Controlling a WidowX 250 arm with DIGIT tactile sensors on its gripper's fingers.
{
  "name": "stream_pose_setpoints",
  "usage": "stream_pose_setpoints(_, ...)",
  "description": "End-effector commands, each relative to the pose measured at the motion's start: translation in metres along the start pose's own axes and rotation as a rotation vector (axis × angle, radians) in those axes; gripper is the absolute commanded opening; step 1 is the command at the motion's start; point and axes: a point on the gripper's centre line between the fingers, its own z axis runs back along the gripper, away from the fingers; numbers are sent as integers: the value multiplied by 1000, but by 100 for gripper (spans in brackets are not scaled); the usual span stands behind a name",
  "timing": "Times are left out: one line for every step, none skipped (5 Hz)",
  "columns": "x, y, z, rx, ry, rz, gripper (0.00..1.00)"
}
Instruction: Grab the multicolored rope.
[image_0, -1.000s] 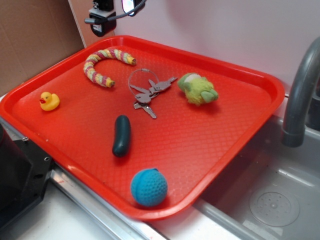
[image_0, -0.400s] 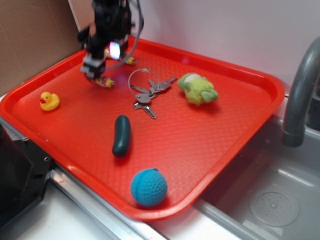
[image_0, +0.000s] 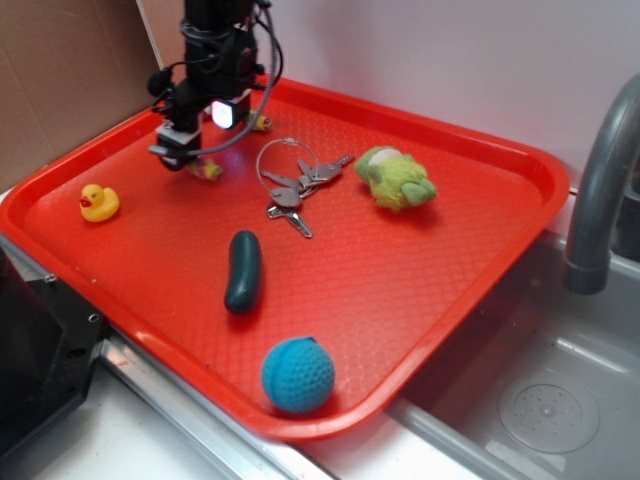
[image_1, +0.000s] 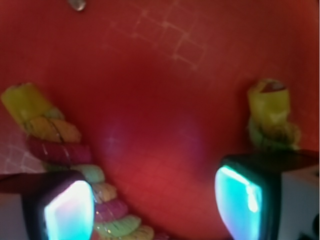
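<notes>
The multicolored rope (image_0: 208, 170) lies at the tray's back left, mostly hidden under my gripper (image_0: 178, 157); only its two ends show, the far one by the arm. In the wrist view the rope (image_1: 60, 150) runs down the left in pink, yellow and green bands, passing just inside the left fingertip (image_1: 70, 210). Its other end pokes out above the right finger. My gripper (image_1: 155, 205) is open and low over the red tray (image_1: 160, 90), straddling the rope's hook with bare tray between the pads. The rope's bend is out of view.
On the red tray (image_0: 480, 290) are a yellow duck (image_0: 98, 203), a bunch of keys (image_0: 292, 185), a fuzzy green plush (image_0: 397, 179), a dark green pickle-shaped toy (image_0: 243, 271) and a blue ball (image_0: 298, 375). A grey faucet (image_0: 600, 180) and sink (image_0: 540, 400) stand on the right.
The gripper came down from above the tray's back edge onto the rope, now covering most of it, and has sunk a little lower and to the left.
</notes>
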Motion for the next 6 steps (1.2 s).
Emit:
stream_pose_setpoints(-5,-17,24,52,-68,-24,100)
stream_pose_setpoints(-5,-14,12,40,-54,-5,84)
stream_pose_setpoints(-6,-9,4,43,-58,26,0)
stream_pose_setpoints(-4,-8,3,45,-57,26,0)
stream_pose_setpoints(-3,-8,1,44,-46,31,0)
stream_pose_setpoints(4,-3,20,103,-32,105,0)
